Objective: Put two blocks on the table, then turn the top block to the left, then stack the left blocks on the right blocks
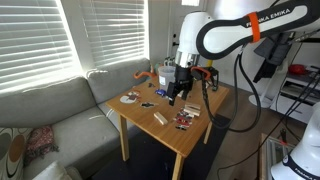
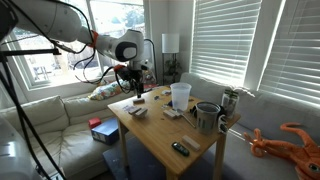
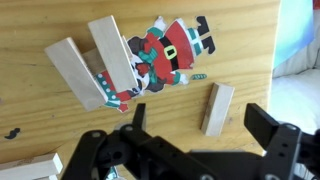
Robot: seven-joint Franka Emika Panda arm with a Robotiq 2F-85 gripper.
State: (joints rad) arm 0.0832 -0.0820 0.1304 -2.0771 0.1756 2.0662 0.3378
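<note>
The jaws are wide open, holding nothing. On the tabletop (image 3: pixel 30 110) two blocks (image 3: pixel 110 60) lie just beside each other; a third block (image 3: pixel 217 108) lies apart, nearer the edge.

the open gripper (image 3: pixel 200 130) hangs over the table (image 3: pixel 40 112). from the wrist, a single block (image 3: pixel 218 108) lies in the gap between its fingers (image 3: pixel 272 135), nearer one; the wood beside it is bare. further on, two leaning blocks (image 3: pixel 75 72) press against a santa figure (image 3: pixel 172 45), crowding that side. in an exterior view a white cup (image 2: pixel 180 95) and a mug (image 2: pixel 207 117) stand close together, probably clear.
</note>
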